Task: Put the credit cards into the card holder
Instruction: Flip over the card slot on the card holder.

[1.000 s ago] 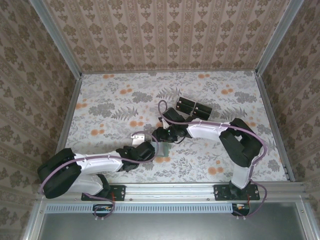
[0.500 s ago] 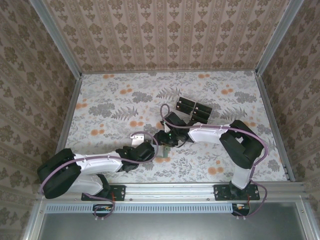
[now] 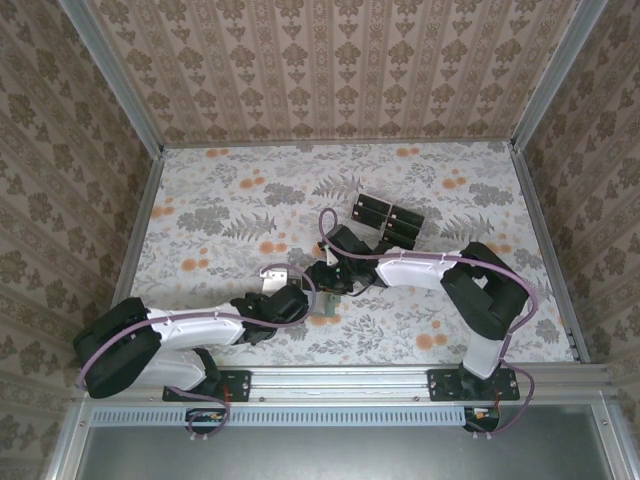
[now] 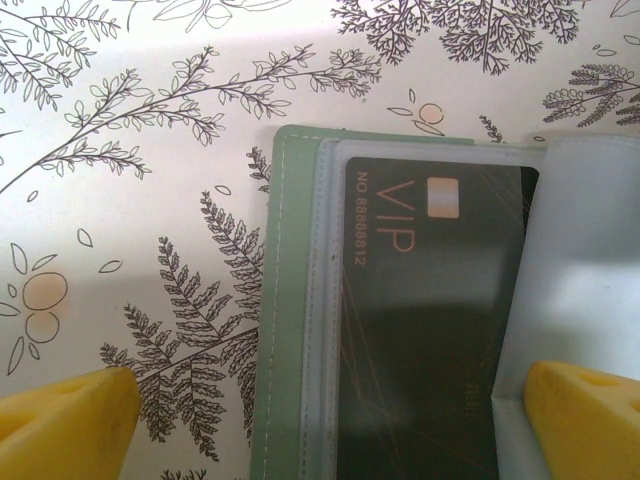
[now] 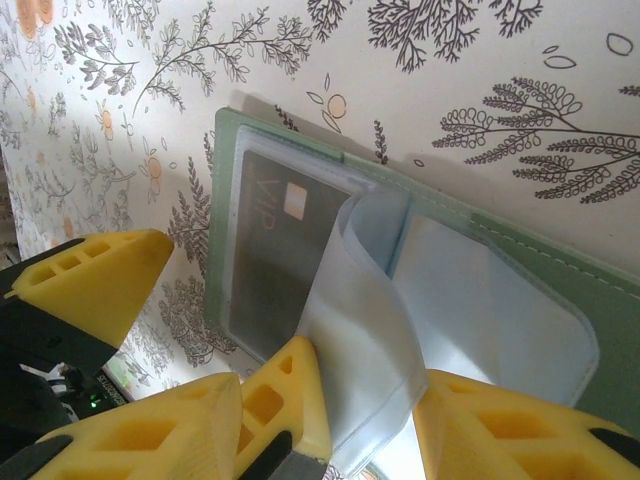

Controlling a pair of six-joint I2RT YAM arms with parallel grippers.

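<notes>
floral table [image 3: 220, 210] bears card holder [image 4: 290, 300] and black cards [image 3: 388, 220].

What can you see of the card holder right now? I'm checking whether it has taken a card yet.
The card holder lies open and flat on the floral table, a dull green cover with stitched edges and clear plastic sleeves inside. One sleeve already holds a black card marked VIP. The right gripper is part open by a clear sleeve leaf that curls upward. The left gripper stands open, its fingers either side of the holder's green edge, not visibly gripping it.
</notes>
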